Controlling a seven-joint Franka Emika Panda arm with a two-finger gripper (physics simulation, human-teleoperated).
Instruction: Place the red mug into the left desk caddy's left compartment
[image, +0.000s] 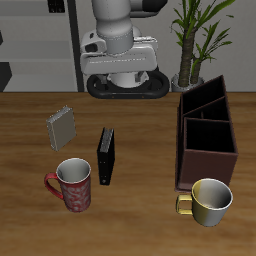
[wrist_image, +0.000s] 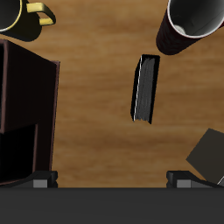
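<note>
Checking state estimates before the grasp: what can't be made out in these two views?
- Gripper: exterior view, fingers only dimly seen against the robot's base; wrist view shows only its fingertips, wide apart.
- Red mug: wrist view, frame edge cuts it; handle unseen.
- Caddy floors: both views, walls and shadow hide them.
- Yellow mug: wrist view, mostly cut off by the edge.

My red mug (image: 74, 184) wears a mottled red-and-white body, a plain red handle and a pale grey inside. The other mug (image: 209, 200) is shiny yellow-gold, grey within. The caddy (image: 206, 135) is dark brown, nearly black in its hollows. A black book (image: 105, 156) and a grey one (image: 60, 128) lie on my warm brown, wood-grained desk (image: 140, 215).
</note>
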